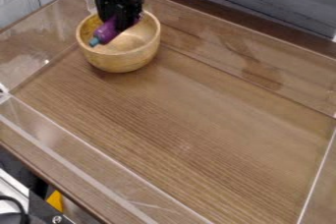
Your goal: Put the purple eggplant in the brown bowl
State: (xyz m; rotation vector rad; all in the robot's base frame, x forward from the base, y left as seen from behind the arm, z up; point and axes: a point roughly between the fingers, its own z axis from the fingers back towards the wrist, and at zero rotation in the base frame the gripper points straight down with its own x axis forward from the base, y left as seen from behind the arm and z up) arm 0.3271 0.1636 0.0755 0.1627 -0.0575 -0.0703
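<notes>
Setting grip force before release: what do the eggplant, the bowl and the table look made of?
Eggplant: likely plastic, its purple skin smooth and glossy. Bowl: looks wooden, light brown with a thick rim and a matte finish. Table: brown wood-grain surface, possibly laminate; long parallel grain lines with a slight sheen.

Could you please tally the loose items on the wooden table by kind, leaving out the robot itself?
Bowls: 1, the brown bowl.
Toy vegetables: 1, the purple eggplant, held by the gripper over the bowl.
Total: 2.
</notes>
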